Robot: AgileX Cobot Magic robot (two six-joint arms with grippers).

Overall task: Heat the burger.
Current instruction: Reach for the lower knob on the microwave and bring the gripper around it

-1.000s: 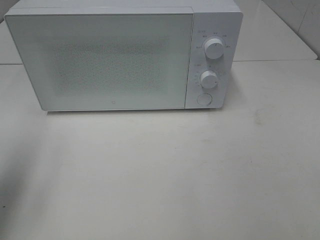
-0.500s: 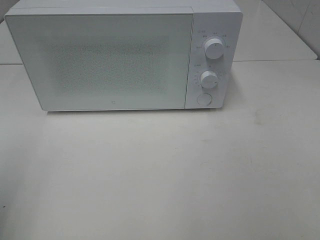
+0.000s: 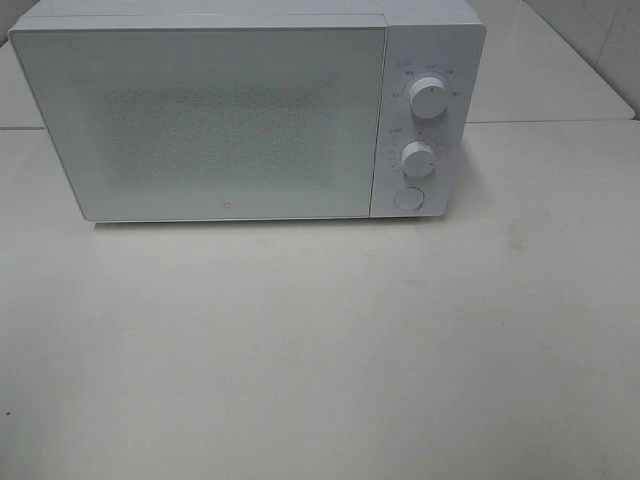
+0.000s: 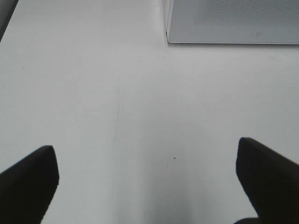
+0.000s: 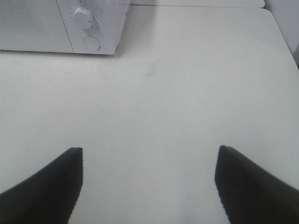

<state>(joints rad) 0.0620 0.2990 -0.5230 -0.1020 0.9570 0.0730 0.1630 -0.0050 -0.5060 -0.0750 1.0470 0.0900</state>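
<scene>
Standing shut on the table (image 3: 320,350): one microwave (image 3: 220,120), two knobs (image 3: 428,99), one button (image 3: 407,198).

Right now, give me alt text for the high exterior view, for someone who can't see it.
A closed white microwave stands at the back of a pale table. Its control panel, on the right, has an upper knob, a lower knob and a round button below them.

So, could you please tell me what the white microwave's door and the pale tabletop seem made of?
White microwave door: probably glass or plastic, smooth, with a fine dotted mesh pattern visible. Pale tabletop: perhaps laminate, smooth and matte, with faint scuffs.
</scene>
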